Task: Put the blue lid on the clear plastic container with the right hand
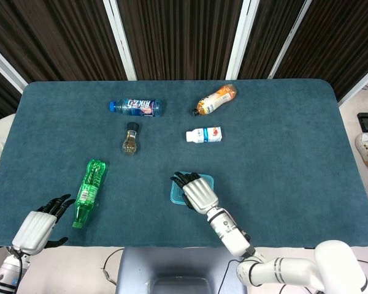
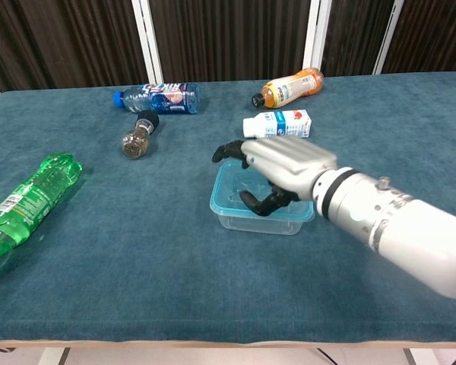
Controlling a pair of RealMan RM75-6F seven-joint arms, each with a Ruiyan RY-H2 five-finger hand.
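Although the blue lid [image 2: 226, 185] is largely covered, its rim shows around the top of the clear plastic container [image 2: 260, 218], which stands near the middle of the surface [image 2: 137, 251], toward the near edge. The lid appears seated on the container, though whether it is pressed fully home cannot be confirmed from either view. The right hand [image 2: 280, 172] is palm down above the lid, dark fingertips [image 2: 229, 151] reaching past the far left rim and the thumb curled under by the near wall. It is lifting off the lid, apparently after pressing it down. The left hand [image 1: 38, 225] sits at the near left edge, fingers apart, holding nothing, just beside a green bottle [image 1: 89, 192] lying on its side. A white carton [image 2: 277, 124] lies beyond the container, clear of it.
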